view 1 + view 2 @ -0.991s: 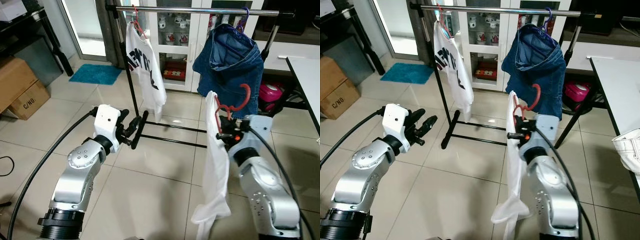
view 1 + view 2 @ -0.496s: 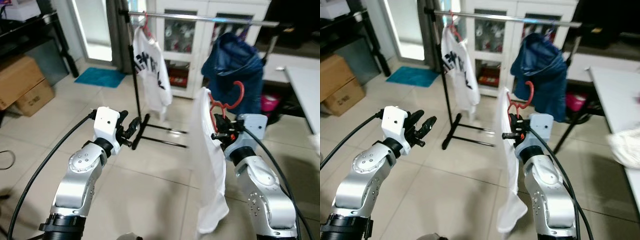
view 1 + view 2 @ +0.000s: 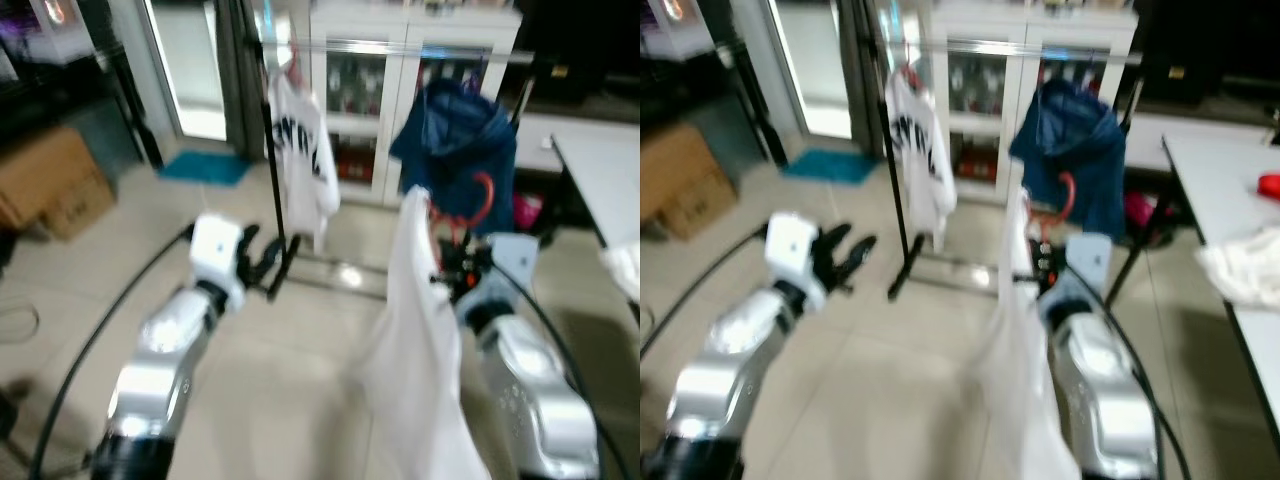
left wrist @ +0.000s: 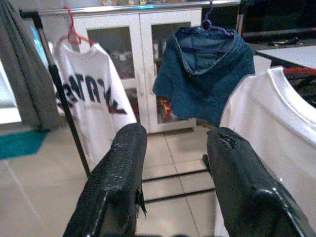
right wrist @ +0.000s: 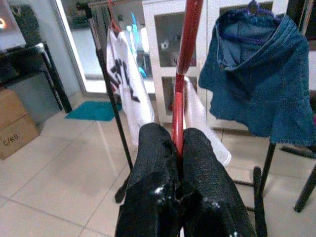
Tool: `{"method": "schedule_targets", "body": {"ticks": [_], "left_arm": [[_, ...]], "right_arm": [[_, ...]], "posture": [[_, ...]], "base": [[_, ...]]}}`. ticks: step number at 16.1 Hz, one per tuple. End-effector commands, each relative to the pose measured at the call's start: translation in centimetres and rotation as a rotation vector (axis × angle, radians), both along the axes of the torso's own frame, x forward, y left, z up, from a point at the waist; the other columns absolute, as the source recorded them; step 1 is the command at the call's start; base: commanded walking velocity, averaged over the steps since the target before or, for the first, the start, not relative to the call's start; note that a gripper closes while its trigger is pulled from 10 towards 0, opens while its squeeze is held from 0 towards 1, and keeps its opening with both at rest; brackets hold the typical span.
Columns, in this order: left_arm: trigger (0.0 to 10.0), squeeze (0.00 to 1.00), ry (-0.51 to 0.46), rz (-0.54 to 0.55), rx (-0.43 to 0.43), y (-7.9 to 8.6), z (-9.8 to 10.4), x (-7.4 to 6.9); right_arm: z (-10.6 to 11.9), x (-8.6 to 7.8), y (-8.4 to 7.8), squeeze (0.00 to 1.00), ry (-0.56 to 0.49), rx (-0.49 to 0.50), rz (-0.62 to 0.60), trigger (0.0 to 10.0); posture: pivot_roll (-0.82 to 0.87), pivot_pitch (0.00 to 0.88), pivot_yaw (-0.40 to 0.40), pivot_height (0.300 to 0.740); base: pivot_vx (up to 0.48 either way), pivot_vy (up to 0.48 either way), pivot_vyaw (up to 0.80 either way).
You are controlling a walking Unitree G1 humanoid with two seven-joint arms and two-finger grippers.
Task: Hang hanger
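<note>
- On our left, a brown box (image 3: 45,185) is sitting on the floor near a dark shelf, well away from our path.
- Our left pincer (image 3: 262,262) is hanging out in front of us with its two black fingers (image 4: 116,187) spread apart, and it is holding nothing.
- Just past it, the black pole of the clothes rack (image 3: 270,160) is standing up, and its silver rail (image 3: 1040,50) is running across the top.
- A white shirt with black letters (image 4: 89,106) is hanging from a red hook at the left end of the rail.
- In the middle, between that shirt and the blue one, the rail is bare. We think that gap is the open room for our hanger.
- Our right pincer (image 5: 178,163) is squeezing tight on the red hanger (image 5: 186,59), which is carrying a plain white shirt (image 3: 420,350) that is drooping down toward the floor.
- We are carrying the hanger toward the rack, so we judge the hanging step is not done yet. Next we need to step closer, lift the hook above the rail and lower it on.
- A blue denim top (image 3: 458,140) is hanging on the right part of the rail, right behind our hanger, so the hook could snag it.
- On the far right, a white counter (image 3: 1240,190) edge is sticking out, with a pale cloth (image 3: 1240,265) on it. We should be keeping our right arm clear of that edge.
</note>
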State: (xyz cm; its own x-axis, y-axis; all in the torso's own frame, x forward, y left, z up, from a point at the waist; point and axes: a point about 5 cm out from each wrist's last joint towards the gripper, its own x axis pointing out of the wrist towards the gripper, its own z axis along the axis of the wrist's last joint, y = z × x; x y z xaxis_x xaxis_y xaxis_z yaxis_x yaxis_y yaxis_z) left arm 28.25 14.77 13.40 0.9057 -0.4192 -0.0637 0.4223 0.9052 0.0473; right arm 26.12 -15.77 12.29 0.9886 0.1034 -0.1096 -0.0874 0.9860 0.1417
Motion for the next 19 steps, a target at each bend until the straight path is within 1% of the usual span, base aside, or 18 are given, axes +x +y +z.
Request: {"method": "schedule_targets", "body": {"ticks": [1, 4, 9, 13, 15, 19], "left_arm": [[10.0, 0.00, -0.018, -0.001, 0.002, -0.07, 0.57, 0.30], [10.0, 0.00, -0.009, 0.011, 0.000, 0.18, 0.31, 0.16], [10.0, 0.00, -0.014, 0.010, -0.003, 0.03, 0.29, 0.21], [10.0, 0.00, -0.013, 0.007, 0.002, -0.02, 0.17, 0.27], [10.0, 0.00, -0.013, 0.004, 0.004, -0.03, 0.12, 0.27], [10.0, 0.00, -0.013, -0.001, 0.007, -0.14, 0.02, 0.31]], "right_arm": [[1.25, 0.25, 0.49, 0.00, -0.056, -0.008, 0.027, 10.0], [1.33, 0.18, 0.49, 0.00, -0.063, -0.020, 0.036, 10.0], [1.25, 0.16, 0.65, 0.00, -0.060, -0.038, 0.054, 10.0], [1.00, 0.13, 0.45, 0.00, -0.037, -0.034, 0.051, 10.0], [0.75, 0.13, 0.72, 0.00, -0.016, -0.050, 0.075, 10.0], [0.61, 0.30, 0.36, 0.00, -0.010, -0.071, 0.054, 10.0]], "posture": [[-0.13, 0.000, 0.031, 0.740], [-0.13, 0.000, 0.028, 0.740], [-0.13, 0.000, 0.027, 0.740], [-0.14, 0.000, 0.029, 0.740], [-0.14, 0.000, 0.030, 0.740], [-0.14, 0.000, 0.029, 0.740]], "base": [[0.326, 0.000, 0.00], [0.324, 0.000, 0.00], [0.326, 0.000, 0.00], [0.328, 0.000, 0.00], [0.332, 0.000, 0.00], [0.331, 0.000, 0.00]]}}
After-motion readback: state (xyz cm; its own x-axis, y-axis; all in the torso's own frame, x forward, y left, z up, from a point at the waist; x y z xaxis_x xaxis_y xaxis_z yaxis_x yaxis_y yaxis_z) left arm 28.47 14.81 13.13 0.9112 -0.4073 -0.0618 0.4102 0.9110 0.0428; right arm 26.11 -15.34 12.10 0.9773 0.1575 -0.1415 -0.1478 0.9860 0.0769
